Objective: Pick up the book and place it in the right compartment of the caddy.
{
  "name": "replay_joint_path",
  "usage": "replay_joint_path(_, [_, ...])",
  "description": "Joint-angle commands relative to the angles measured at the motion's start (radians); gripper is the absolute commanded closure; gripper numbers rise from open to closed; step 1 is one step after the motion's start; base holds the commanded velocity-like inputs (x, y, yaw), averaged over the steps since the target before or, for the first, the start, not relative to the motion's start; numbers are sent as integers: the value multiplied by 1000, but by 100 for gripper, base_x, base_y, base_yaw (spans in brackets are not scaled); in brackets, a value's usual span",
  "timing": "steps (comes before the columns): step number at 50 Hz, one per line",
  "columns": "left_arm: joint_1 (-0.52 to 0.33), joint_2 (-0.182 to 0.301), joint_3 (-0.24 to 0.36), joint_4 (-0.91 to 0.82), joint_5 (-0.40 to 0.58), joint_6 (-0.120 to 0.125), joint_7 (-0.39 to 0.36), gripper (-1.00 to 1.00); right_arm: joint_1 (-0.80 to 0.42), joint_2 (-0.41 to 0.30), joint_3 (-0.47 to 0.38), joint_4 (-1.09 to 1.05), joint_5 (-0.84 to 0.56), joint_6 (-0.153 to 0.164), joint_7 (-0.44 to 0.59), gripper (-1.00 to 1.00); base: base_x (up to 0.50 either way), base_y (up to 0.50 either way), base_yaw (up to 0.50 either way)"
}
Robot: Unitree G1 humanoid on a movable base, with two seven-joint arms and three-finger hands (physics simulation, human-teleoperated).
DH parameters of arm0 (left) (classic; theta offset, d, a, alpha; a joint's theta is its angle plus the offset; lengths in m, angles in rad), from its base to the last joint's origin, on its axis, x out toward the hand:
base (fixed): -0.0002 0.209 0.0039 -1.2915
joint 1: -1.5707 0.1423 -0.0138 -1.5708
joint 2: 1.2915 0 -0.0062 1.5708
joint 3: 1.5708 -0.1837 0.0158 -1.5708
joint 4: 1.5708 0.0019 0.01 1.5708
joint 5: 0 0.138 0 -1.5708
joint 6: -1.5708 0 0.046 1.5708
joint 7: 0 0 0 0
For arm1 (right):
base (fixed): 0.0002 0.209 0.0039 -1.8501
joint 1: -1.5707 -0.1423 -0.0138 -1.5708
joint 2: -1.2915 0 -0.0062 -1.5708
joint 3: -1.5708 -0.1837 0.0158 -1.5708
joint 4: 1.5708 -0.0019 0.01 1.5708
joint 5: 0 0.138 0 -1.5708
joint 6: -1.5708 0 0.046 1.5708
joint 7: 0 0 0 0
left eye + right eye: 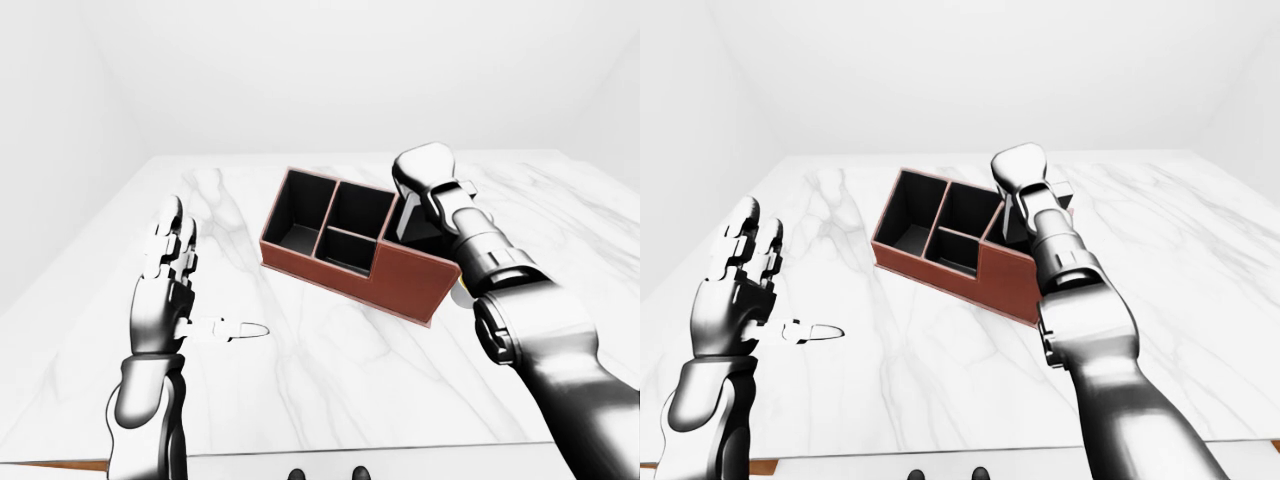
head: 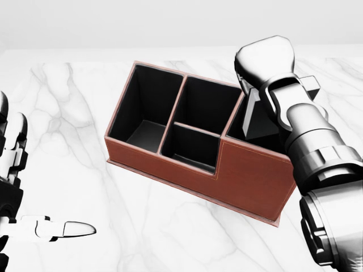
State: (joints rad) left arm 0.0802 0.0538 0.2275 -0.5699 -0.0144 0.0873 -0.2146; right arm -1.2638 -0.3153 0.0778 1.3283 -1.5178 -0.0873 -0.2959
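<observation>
- Markings: no brand, label or writing can be read on any item in the three views.
- Caddy (image 2: 249, 181): red-brown outer walls, black lining, standing askew on the white marble table (image 2: 85, 113). Its partitions mark off a tall compartment at the head view's left, two smaller ones in the middle, and one at the right.
- Contents: the left and both middle compartments show only bare black floor and walls. The right compartment holds the lower part of the book (image 2: 258, 122), a dark flat slab standing upright, its top above the rim.
- Right hand (image 2: 266, 59): poised over the right compartment, at the book's upper edge. Its fingers are hidden behind the hand, so I cannot tell whether they pinch the book.
- Left hand (image 1: 168, 270): raised over the table at the left, well apart from the caddy, fingers straight and spread, thumb pointing toward the caddy, holding nothing.
</observation>
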Motion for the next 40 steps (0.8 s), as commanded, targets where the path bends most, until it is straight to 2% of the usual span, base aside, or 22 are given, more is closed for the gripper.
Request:
replay_joint_path(1, [1,-1,1,-3,0,0,3,-100,-3,4,12,-3,-1,0,-29,100,0,0,0])
replay_joint_path(40, [0,0,1,-1,-7,0,-6,-100,37,28,2,25,-6,0,-56,100,0,0,0])
